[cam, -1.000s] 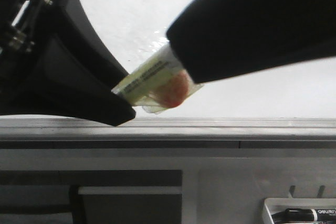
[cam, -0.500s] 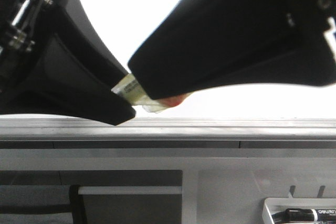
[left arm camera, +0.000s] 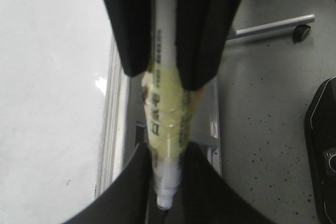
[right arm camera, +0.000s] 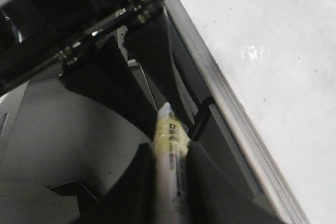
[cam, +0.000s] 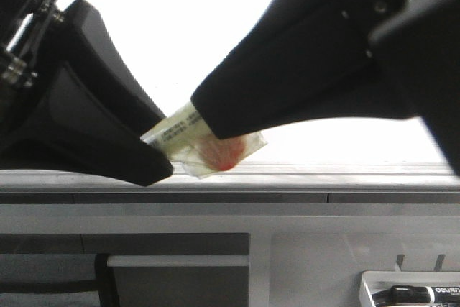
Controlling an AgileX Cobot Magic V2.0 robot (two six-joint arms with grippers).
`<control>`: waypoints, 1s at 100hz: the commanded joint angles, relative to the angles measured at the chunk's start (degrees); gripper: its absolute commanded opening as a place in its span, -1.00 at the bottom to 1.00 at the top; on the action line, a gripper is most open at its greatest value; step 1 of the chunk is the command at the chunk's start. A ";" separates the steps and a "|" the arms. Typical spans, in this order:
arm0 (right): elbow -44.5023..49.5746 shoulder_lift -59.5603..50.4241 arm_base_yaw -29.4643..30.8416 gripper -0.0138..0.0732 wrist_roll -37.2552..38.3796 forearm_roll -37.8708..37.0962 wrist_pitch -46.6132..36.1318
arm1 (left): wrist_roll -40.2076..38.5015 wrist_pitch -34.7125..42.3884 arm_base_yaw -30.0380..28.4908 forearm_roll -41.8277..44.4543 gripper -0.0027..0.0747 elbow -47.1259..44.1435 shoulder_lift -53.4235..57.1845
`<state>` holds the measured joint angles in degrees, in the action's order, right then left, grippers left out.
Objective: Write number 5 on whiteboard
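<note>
The marker [cam: 198, 145] now sits lower than a second ago, just above the whiteboard [cam: 215, 41] ledge. Both grippers clamp it: left gripper [left arm camera: 165, 182] at one end, right gripper [right arm camera: 169, 153] at the other, drawn back a little. No 5 is visible, so writing looks unstarted, seemingly mid-handover.

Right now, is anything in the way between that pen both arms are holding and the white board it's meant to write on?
Nothing visible blocks it. The pen is gripped by both the left fingers and the right fingers, just off the board's metal edge. The white board beside it looks bare, apart from glare and tiny specks; no number is written yet.
</note>
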<state>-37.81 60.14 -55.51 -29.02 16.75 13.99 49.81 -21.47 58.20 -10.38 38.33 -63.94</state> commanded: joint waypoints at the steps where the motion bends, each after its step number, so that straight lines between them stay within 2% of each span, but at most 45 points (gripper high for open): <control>1: -2.01 -0.21 0.05 -0.83 -0.48 1.24 -4.26 | 0.29 6.13 0.48 -0.92 -0.98 1.98 1.23; 11: -2.01 -0.21 0.05 -0.83 -0.48 1.24 -4.26 | -0.25 7.45 0.48 -1.27 -0.97 1.98 1.23; 18: -2.01 -0.21 0.05 -0.83 -0.48 1.24 -4.17 | -1.68 9.24 0.48 -1.36 -0.85 1.98 1.23; 28: -2.01 -0.77 0.05 -0.82 -0.48 1.24 -4.14 | -5.30 11.55 0.48 -1.36 -0.38 1.98 1.61; 33: -2.01 -1.51 0.44 -0.82 -0.48 1.24 -4.14 | -6.24 11.54 0.48 -1.36 -0.02 1.98 1.90; 40: -2.01 -2.79 1.51 -0.81 -0.48 1.24 -3.89 | -6.73 11.43 0.48 -1.48 0.35 1.98 2.91; 48: -2.01 -4.70 3.57 -0.79 -0.37 1.24 -3.02 | -6.71 11.55 0.48 -1.48 0.55 1.98 4.85; 60: -1.64 -8.49 7.36 -0.79 -0.14 1.24 -1.00 | -9.12 11.31 -0.56 -1.48 0.50 1.98 9.59; 70: -0.17 -12.29 10.16 -0.79 1.25 1.24 -0.53 | -15.12 10.87 -4.01 -1.48 0.32 1.41 14.94; 79: 1.90 -16.01 11.91 -0.77 4.82 1.24 -0.52 | -21.23 11.58 -9.25 -1.48 0.10 -0.66 20.44; 89: 4.32 -19.01 12.44 -0.77 5.51 1.24 -1.18 | -28.44 13.74 -15.85 -1.60 -0.09 -4.73 26.98; 100: 5.14 -18.90 12.56 -0.77 5.51 1.24 -1.84 | -31.86 14.12 -21.98 -2.72 -0.34 -9.05 32.51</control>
<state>-31.61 41.39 -43.58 -23.80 17.42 16.41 21.69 -12.11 39.97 -11.28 30.40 -34.91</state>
